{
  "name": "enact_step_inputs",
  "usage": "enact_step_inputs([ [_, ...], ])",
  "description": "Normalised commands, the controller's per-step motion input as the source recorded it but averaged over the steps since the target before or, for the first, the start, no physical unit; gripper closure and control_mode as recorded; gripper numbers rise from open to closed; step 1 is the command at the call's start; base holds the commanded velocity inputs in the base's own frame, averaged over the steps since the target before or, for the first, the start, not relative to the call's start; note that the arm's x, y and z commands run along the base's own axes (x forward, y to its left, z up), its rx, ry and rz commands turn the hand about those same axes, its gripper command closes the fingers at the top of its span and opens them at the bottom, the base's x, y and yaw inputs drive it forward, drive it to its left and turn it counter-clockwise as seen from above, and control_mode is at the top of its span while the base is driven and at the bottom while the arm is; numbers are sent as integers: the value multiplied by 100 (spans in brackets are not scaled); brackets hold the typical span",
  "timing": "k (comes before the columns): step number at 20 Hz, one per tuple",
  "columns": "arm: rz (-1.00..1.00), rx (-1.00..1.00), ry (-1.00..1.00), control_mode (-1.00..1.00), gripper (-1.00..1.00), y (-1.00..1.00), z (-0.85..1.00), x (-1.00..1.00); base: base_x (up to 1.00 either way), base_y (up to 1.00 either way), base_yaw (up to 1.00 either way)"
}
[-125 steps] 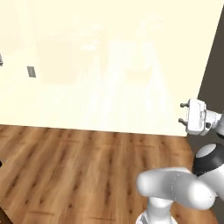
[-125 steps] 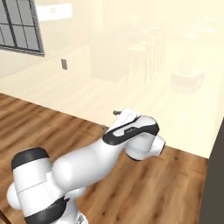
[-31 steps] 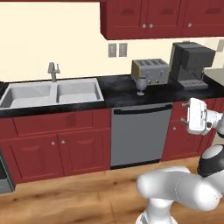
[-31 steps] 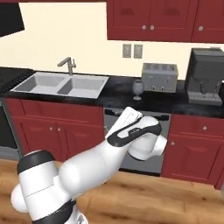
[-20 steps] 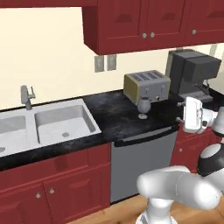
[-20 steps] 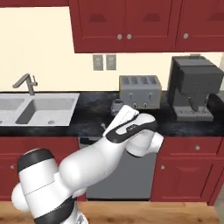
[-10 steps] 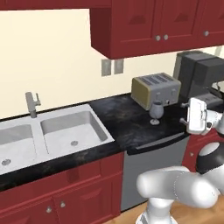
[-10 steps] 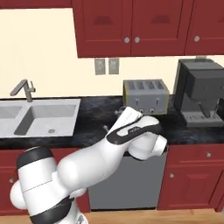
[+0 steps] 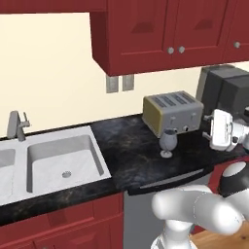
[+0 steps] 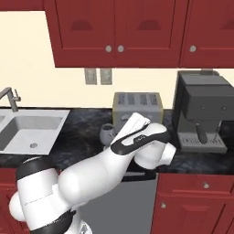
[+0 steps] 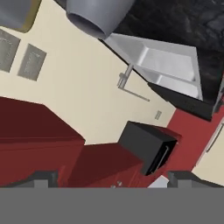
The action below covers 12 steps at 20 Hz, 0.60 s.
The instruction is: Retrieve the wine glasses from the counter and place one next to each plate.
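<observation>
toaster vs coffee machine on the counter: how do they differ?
Colour: the toaster is silver-grey, with a yellowish end panel in the left base view; the coffee machine is black and dark grey.
Size: the toaster is low and wide; the coffee machine stands far taller, nearly reaching the red upper cabinets.
Position: the toaster sits closer to the sink.
Both stand upright at the back of the counter.

A cream wall (image 9: 53, 68) is seen behind red upper cabinets (image 9: 160, 34) and red base cabinets (image 10: 196, 203). Two grey wall outlets (image 9: 119, 83) are mounted beneath. Wooden flooring (image 9: 228, 240) is glimpsed at lower right.
</observation>
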Motion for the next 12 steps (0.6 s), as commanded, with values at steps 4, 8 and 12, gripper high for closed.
enact_step_inputs([
  [4,0,0,0,100,-100,0,0,0,25,0,6],
  [8,0,0,0,100,-100,0,0,0,31,0,0],
  [12,0,0,0,100,-100,0,0,0,72,0,0],
])
